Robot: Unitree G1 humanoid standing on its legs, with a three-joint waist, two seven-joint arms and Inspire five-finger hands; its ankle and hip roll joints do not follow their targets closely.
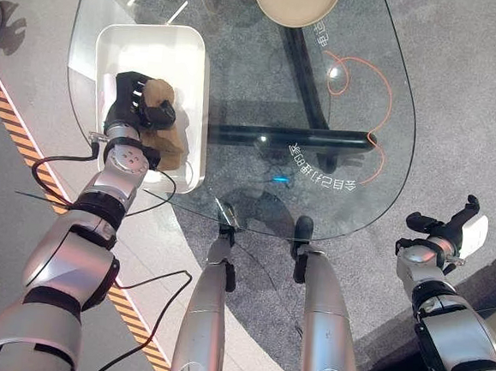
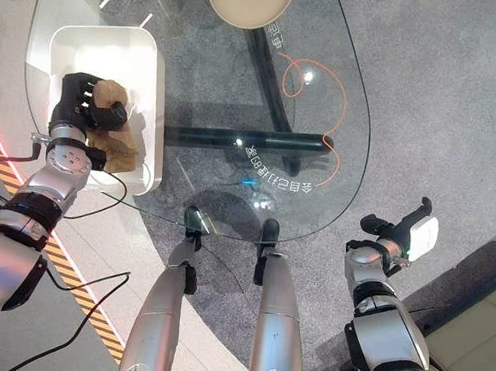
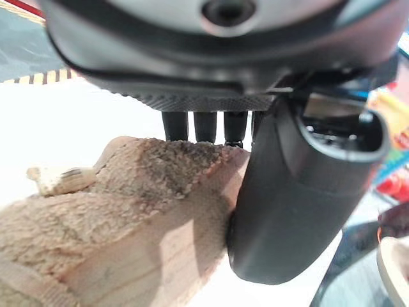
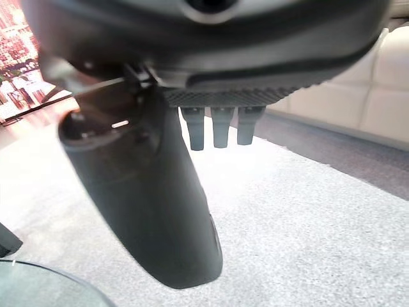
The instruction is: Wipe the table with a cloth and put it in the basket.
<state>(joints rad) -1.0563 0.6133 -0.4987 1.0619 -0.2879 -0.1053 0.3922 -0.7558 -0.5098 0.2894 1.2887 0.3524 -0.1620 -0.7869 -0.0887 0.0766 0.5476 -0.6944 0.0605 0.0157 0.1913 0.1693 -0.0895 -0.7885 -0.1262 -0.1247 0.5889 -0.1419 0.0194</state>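
Cloth in basket, release pending.
Your left hand (image 1: 139, 100) at 10 o'clock has fingers curled on the cloth (image 1: 168, 132) inside the basket (image 1: 196, 78) on the table (image 1: 264, 92); right hand (image 1: 451, 231) idle, fingers relaxed, off the table at 4 o'clock.

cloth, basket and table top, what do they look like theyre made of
Cloth: tan terry-like fabric, going by its nubbly looped pile.
Basket: probably plastic, a smooth matte white wall with rounded corners.
Table top: clear glass or acrylic; the floor and dark base show through it, and lights glint off it.
The left hand is curled on the cloth inside the basket.
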